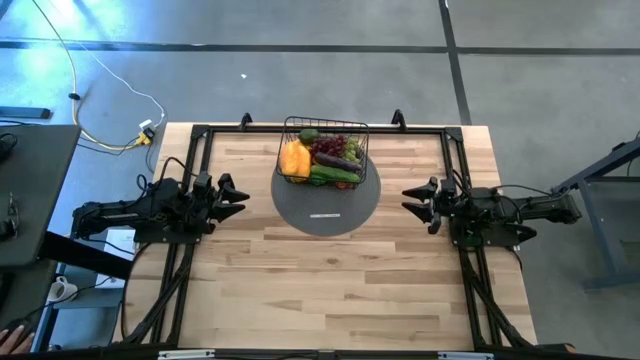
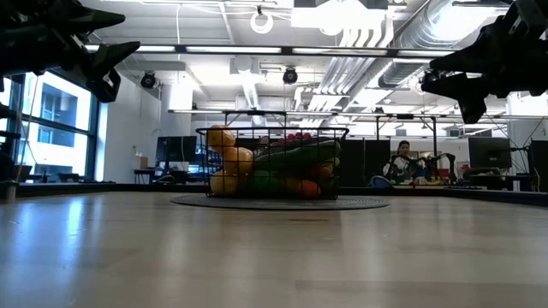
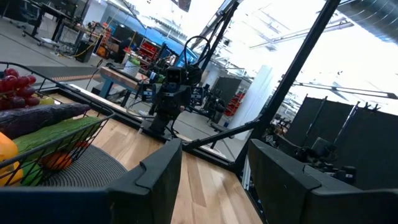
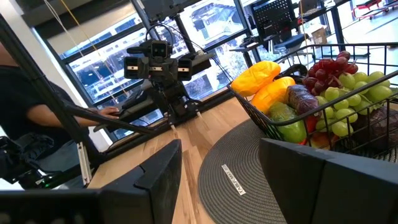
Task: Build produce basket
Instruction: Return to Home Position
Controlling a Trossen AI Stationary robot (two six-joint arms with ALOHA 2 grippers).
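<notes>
The black wire-mesh basket (image 1: 324, 152) stands on the far part of a round grey mat (image 1: 328, 205), full of produce: yellow and orange fruit (image 1: 294, 158), red and green grapes (image 1: 335, 146), a cucumber (image 1: 333, 174), an eggplant. It also shows in the low view (image 2: 272, 162) and the right wrist view (image 4: 323, 93). My left gripper (image 1: 238, 196) is open and empty, raised left of the mat. My right gripper (image 1: 412, 200) is open and empty, raised right of the mat.
A dark metal frame (image 1: 200, 135) runs along the table's left, far and right sides. A small white label (image 1: 325, 214) lies on the mat's near part. Bare wood lies in front of the mat. A person (image 4: 37, 112) sits beyond the table's left side.
</notes>
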